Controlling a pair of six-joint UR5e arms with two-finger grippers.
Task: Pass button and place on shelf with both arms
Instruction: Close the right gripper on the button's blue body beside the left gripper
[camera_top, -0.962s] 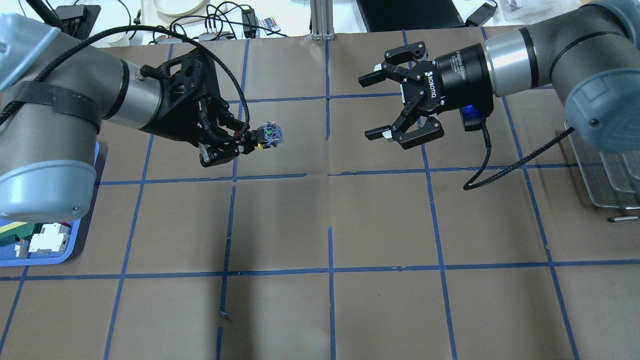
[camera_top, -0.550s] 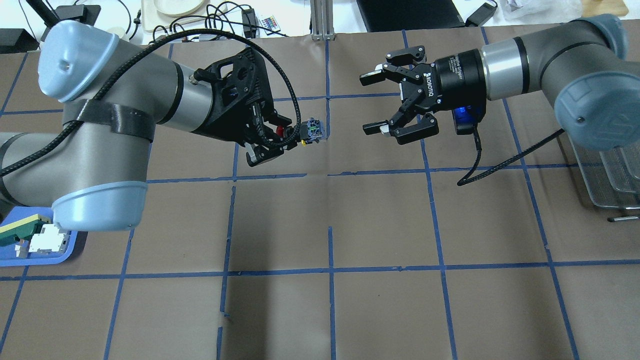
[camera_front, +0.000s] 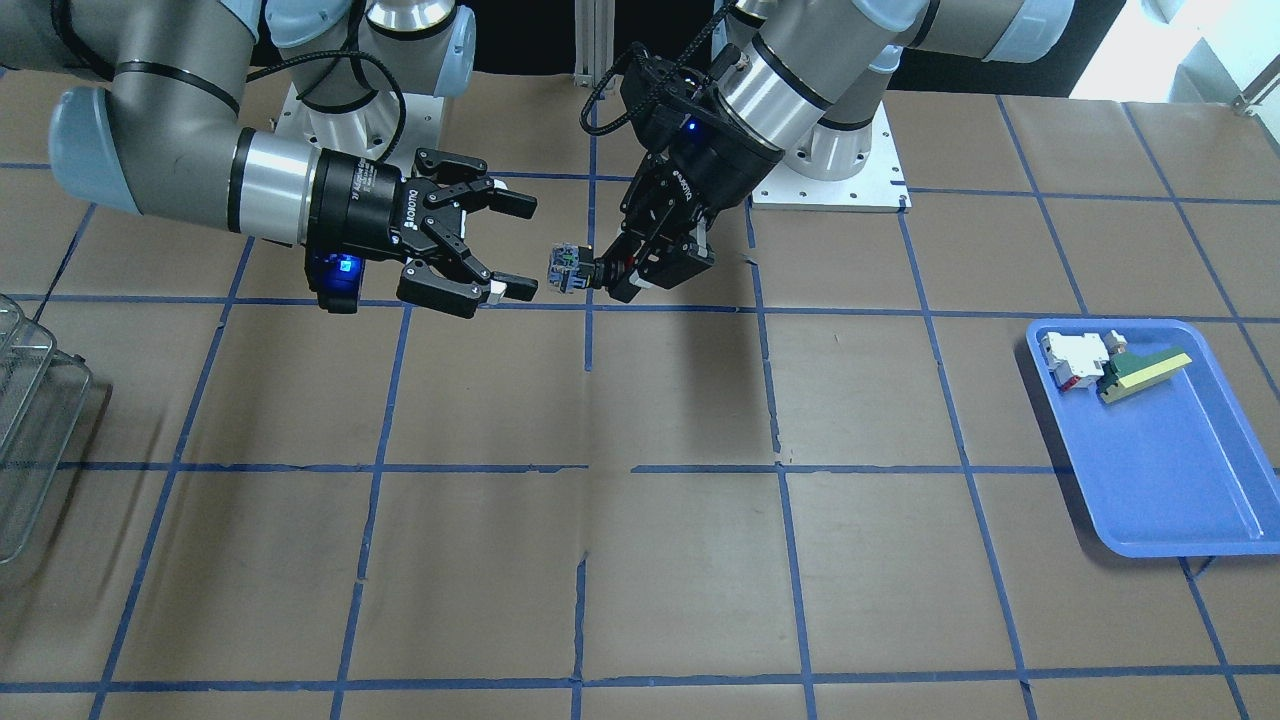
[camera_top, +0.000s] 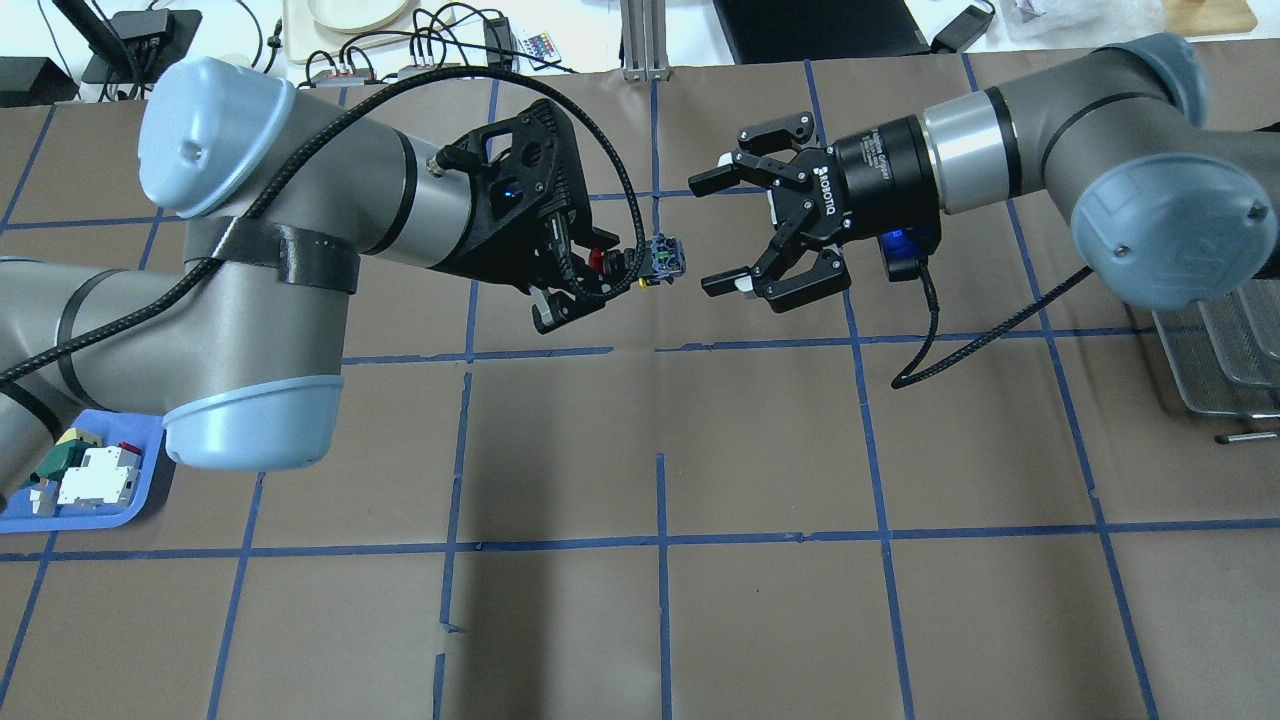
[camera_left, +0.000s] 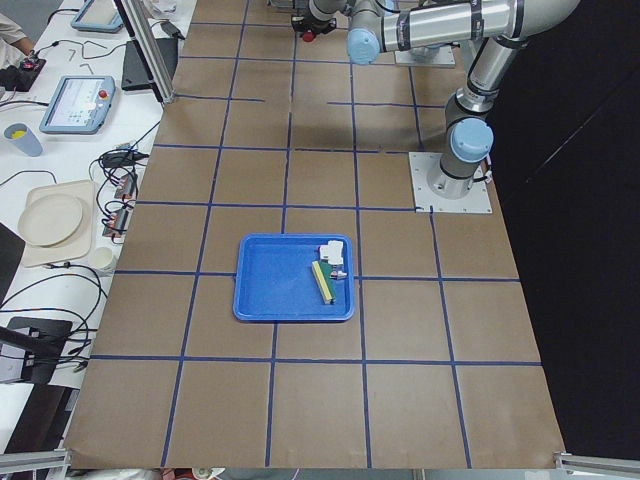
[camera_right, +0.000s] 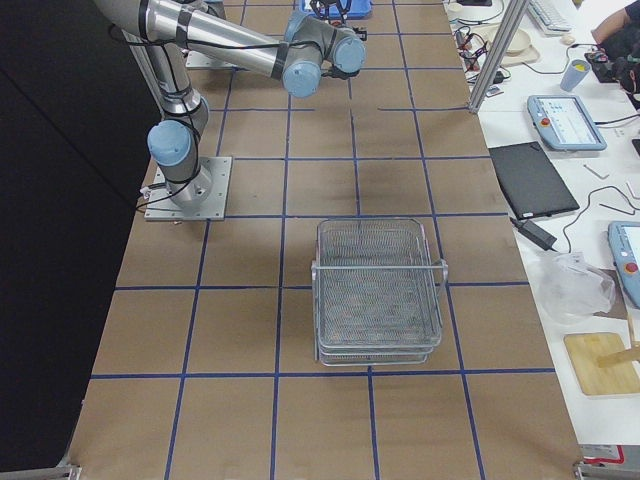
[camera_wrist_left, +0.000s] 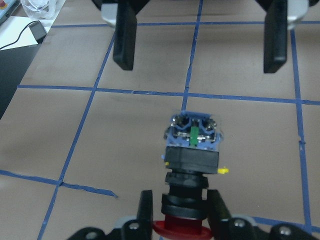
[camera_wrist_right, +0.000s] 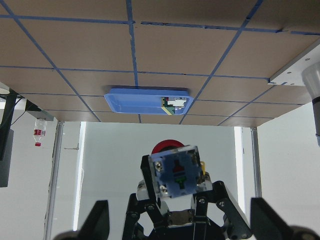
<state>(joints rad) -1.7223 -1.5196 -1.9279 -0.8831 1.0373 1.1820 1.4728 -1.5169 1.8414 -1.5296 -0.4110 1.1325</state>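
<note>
My left gripper (camera_top: 612, 270) is shut on the button (camera_top: 665, 262), gripping its black neck just ahead of the red cap, and holds it in the air over the table's far middle. The button's grey-blue contact end points at my right gripper (camera_top: 708, 233). That gripper is open and empty, and its fingertips are a short gap from the button. The left wrist view shows the button (camera_wrist_left: 191, 155) with the two open right fingers (camera_wrist_left: 125, 40) beyond it. The front view shows the same face-off (camera_front: 570, 270). The wire-mesh shelf (camera_right: 378, 290) stands at the robot's right end of the table.
A blue tray (camera_front: 1150, 470) at the robot's left end holds a white-and-red block (camera_front: 1075, 358) and a green-and-yellow wedge (camera_front: 1140, 372). Brown paper with a blue tape grid covers the table. Cables and devices lie on the bench beyond the far edge.
My left arm has carried the button to the right, and the right gripper has shifted left. The gap between the button and the open right fingers has shrunk to a small one.
</note>
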